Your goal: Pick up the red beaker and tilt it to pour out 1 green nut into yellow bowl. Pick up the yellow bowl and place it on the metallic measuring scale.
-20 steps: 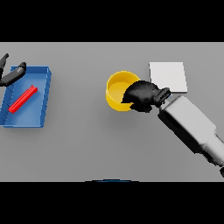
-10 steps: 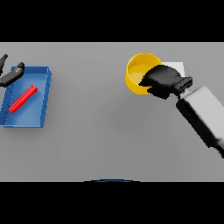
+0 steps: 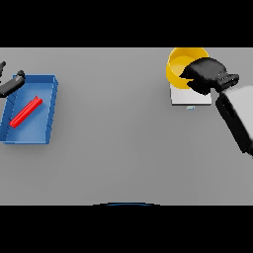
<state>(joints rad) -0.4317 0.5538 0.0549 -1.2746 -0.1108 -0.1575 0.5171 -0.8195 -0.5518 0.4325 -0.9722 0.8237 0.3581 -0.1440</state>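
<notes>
Nearest to us on the plain grey table (image 3: 113,148), over on the left, we have the shallow blue rectangular tray (image 3: 49,111), and lying slantwise inside it is the slim red beaker (image 3: 26,111), on its side and touching nothing but the tray floor. Just past the tray's far left corner we catch the robot's dark left hand (image 3: 11,85) at the edge of view, fingers stretched out loosely, holding nothing, one fingertip overlapping the tray rim.

Across on the right, the white and grey right arm (image 3: 237,116) runs in from the right side. Ahead of it sits the flat metallic square measuring scale (image 3: 190,98), its near edge and a small mark just in front of it showing. Farther back, we see the dark right hand (image 3: 206,75) curled around the near right rim of the round yellow bowl (image 3: 179,63). The bowl hangs over the scale's far part, covering it; whether it rests there or floats above, we cannot tell
</notes>
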